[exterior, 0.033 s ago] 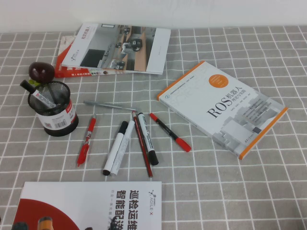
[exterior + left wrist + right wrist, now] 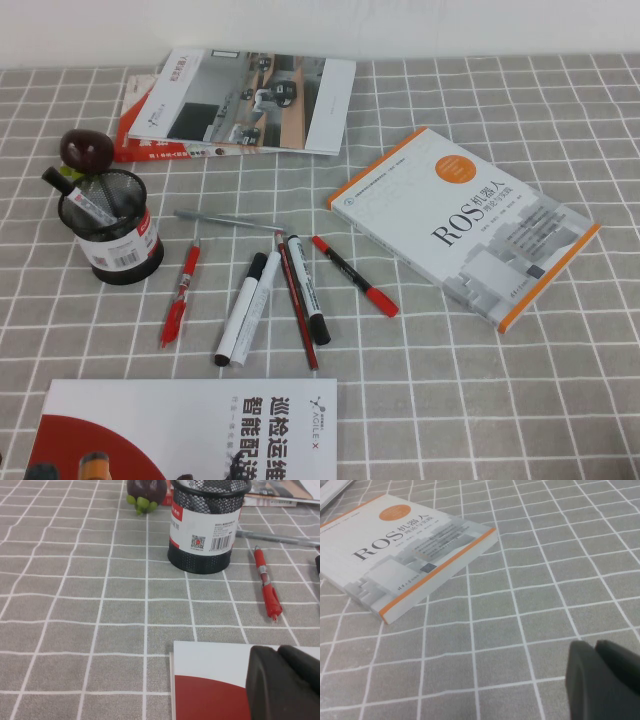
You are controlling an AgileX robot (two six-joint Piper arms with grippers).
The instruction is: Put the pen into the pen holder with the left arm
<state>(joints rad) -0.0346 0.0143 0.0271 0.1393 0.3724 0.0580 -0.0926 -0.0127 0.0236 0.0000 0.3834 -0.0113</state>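
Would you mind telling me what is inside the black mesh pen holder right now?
The pen holder holds one black-capped marker, leaning with its cap over the rim. The marker's lower end and the cup's bottom are hidden by the mesh and label.

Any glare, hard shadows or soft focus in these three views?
High view: even light, soft shadow under the pen holder, no glare on the pen. Left wrist view: shut left gripper blurred in the foreground, holder's barcode sharp. Right wrist view: right gripper out of focus, shut; cloth grid sharp.
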